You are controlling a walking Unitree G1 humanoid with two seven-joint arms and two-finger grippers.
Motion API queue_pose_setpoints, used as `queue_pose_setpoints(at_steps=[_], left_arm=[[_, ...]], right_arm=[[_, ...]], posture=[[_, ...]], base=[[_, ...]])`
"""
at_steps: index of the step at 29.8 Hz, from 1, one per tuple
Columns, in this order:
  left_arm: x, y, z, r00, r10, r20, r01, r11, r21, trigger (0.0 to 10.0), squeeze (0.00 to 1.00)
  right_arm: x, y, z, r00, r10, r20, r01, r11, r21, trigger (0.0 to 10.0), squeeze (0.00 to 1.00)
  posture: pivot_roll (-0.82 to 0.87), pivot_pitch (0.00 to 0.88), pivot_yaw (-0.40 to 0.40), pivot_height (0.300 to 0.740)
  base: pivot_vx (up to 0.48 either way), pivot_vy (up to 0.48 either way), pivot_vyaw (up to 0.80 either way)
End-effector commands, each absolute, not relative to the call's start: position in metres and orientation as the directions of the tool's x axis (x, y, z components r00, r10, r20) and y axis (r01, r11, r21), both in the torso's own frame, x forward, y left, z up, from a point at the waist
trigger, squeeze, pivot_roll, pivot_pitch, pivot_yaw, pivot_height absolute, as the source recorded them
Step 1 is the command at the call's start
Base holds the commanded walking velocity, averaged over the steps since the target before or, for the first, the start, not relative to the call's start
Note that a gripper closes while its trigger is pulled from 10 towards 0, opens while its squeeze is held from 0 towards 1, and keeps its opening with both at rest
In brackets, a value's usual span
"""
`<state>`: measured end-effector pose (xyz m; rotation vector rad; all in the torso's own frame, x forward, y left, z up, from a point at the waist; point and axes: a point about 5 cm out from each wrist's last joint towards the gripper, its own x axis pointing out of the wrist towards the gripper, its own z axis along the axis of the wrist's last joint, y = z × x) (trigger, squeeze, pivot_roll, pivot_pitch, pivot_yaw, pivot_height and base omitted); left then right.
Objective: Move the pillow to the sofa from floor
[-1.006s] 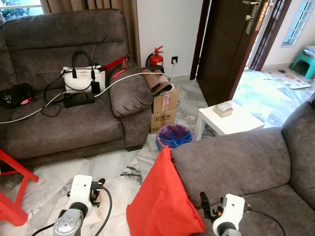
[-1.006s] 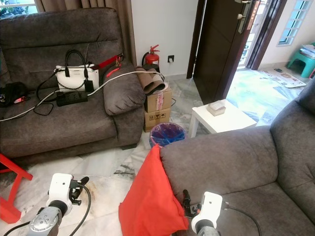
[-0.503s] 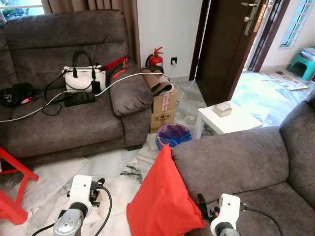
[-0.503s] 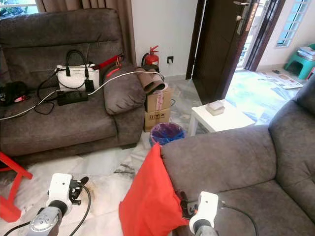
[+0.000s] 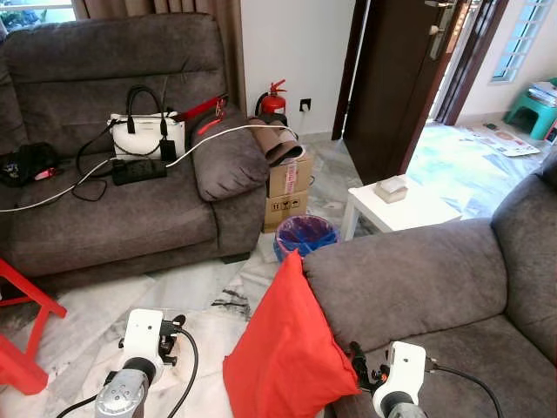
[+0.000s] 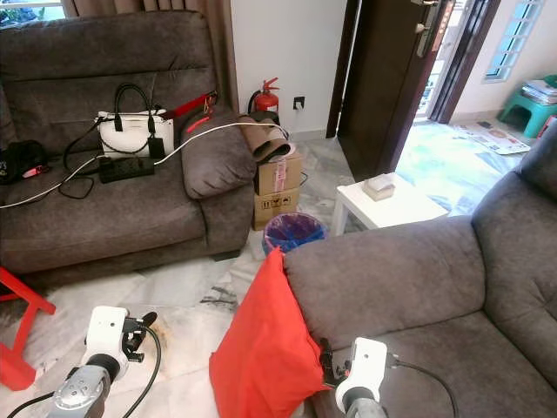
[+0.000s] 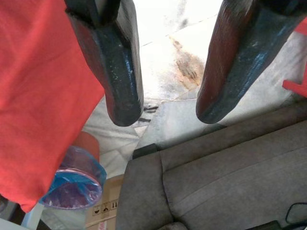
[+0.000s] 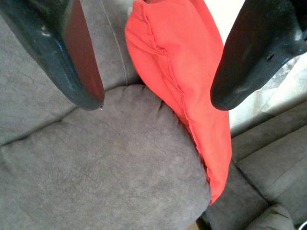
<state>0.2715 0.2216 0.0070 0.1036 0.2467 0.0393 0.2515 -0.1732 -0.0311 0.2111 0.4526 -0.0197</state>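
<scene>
**Pillow propped on floor vs sofa arm — reach stage, no grasp yet**

Pillow: bright red fabric pillow (image 5: 283, 353) stands on edge on pale marble floor (image 5: 96, 322), leaning against front end of armrest of near grey suede sofa (image 5: 452, 287). Not on the seat yet.

Right gripper (image 8: 156, 62) sits low over that sofa's seat, just beside the pillow's edge. Fingers spread wide, nothing between them; wrist cam looks along them at the pillow's seam & the armrest.

Left gripper (image 7: 163, 72) hovers over bare floor on the pillow's other side, fingers likewise apart & empty.

Step, as I judge it: approach/line-up before pickup. Lift & placing all left to do.

Next move prob calls for: right fingers to straddle pillow's upper edge, pinch the fabric, then lift up & over armrest onto seat. Soft cloth may slip from a thin pinch, so deep bite needed; left gripper could steady the far face.

Other grey sofa (image 5: 104, 209) w/ white handbag (image 5: 146, 137) across the room — not involved.
</scene>
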Motion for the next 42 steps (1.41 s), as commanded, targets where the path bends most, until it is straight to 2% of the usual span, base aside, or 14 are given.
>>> queue_pose_setpoints(at_steps=[1, 38, 42], left_arm=[[0.2719, 0.2212, 0.0056, 0.965, 0.069, -0.252, -0.051, 0.995, 0.081, 10.0, 0.0], [0.2766, 0.2193, 0.0084, 0.967, 0.075, -0.244, -0.062, 0.996, 0.06, 10.0, 0.0], [0.2773, 0.2177, 0.0082, 0.966, 0.065, -0.25, -0.054, 0.997, 0.052, 10.0, 0.0]], right_arm=[[0.2547, -0.1719, -0.029, 0.902, 0.035, -0.43, 0.057, 0.978, 0.2, 10.0, 0.0], [0.2572, -0.1667, -0.0289, 0.892, 0.063, -0.447, 0.022, 0.983, 0.183, 10.0, 0.0], [0.2574, -0.1667, -0.0282, 0.898, 0.06, -0.436, 0.028, 0.981, 0.193, 10.0, 0.0]], posture=[[0.09, 0.059, 0.005, 0.67], [0.09, 0.047, 0.0, 0.67], [0.09, 0.045, -0.001, 0.65]], base=[[0.0, 0.0, 0.0], [0.0, 0.0, 0.0], [0.0, 0.0, 0.0]])
